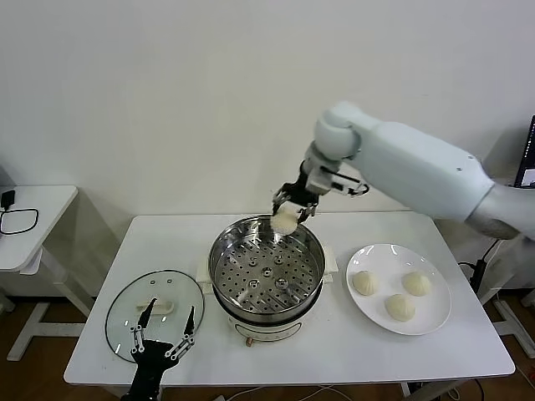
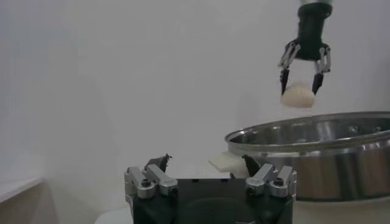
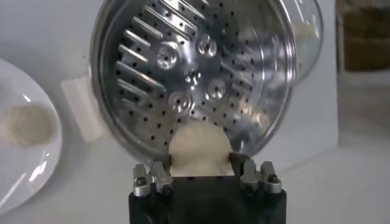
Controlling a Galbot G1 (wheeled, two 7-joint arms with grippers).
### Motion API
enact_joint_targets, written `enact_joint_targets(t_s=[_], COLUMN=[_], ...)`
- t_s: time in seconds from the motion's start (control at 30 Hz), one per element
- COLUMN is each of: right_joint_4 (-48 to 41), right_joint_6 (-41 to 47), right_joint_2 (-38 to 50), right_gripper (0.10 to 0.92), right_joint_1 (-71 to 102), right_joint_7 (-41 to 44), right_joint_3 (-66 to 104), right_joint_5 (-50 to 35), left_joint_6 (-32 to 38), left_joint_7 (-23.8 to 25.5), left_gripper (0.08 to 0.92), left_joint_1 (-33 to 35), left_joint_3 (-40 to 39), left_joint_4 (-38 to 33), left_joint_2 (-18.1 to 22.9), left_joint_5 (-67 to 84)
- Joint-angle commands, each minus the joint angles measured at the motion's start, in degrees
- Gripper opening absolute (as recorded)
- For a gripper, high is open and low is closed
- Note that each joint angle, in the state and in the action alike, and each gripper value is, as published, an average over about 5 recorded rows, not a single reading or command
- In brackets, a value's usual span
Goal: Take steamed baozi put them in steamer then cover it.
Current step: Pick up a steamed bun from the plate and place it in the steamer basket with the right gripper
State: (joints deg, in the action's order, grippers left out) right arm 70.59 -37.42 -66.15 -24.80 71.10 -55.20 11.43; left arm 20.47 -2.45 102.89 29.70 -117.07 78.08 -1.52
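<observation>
Baozi [image 1: 286, 220] pinched between the fingers of the right gripper [image 1: 292, 205], held in the air just above the far rim of the steamer [image 1: 266, 251]. From the right wrist, the bun [image 3: 200, 150] fills the gap between the two fingers, with the perforated tray [image 3: 189, 73] directly beyond it. From the left wrist, the same bun [image 2: 298, 95] hangs clear of the steamer rim [image 2: 311, 137], not touching it; the right gripper [image 2: 300, 88] points straight down.

Tray is bare, no buns on it. Steamer stands mid-table [image 1: 109, 276], on its white base with white side handles.

Three more baozi [image 1: 390, 294] lie on a white plate [image 1: 436, 317] on the steamer's right, apart from one another. One of them [image 3: 23, 125] and part of the plate [image 3: 42, 164] show in the right wrist view.

Cover [image 1: 155, 314] lies flat on the table at the steamer's left, just beside it, handle up.

Left gripper [image 1: 164, 342] is held well above the table's near edge, over the near side of the cover, fingers spread, holding nothing. Its tips do not touch the glass. Same gripper seen from its own wrist [image 2: 210, 167], fingers apart.

A second small white table [image 1: 33, 225] stands off to the left with a black cable [image 1: 17, 219] on it.
</observation>
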Motion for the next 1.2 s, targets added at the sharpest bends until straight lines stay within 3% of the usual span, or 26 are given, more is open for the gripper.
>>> enact_joint_targets(t_s=[0.03,0.43,0.77,1.0,1.2], right_joint_4=[-2.6,-8.9,-10.1,-9.6,-3.9], right_joint_6=[-2.8,-4.3,-4.3,-3.7,2.0], right_joint_2=[-7.3,-11.6,-12.2,-11.4,-4.6], right_gripper=[0.67,0.67,0.695,0.813,0.822], right_joint_1=[4.1,7.6,8.0,7.7,4.1], right_joint_7=[0.2,0.0,1.5,1.0,2.9], right_joint_3=[-0.6,1.8,1.7,1.7,2.2], right_joint_5=[7.8,14.5,15.3,13.3,3.6], left_joint_6=[0.1,0.5,0.5,0.5,0.4], left_joint_7=[-0.1,-0.2,-0.2,-0.4,-0.5], left_gripper=[0.823,0.823,0.823,0.823,0.823], left_joint_1=[0.0,0.1,-0.1,-0.2,-0.3], left_joint_3=[0.0,0.7,0.7,0.8,0.8], left_joint_4=[-0.1,-0.1,-0.1,-0.1,0.0], left_joint_2=[0.0,0.0,0.0,0.1,0.2], left_joint_5=[0.0,0.1,0.1,0.1,0.1])
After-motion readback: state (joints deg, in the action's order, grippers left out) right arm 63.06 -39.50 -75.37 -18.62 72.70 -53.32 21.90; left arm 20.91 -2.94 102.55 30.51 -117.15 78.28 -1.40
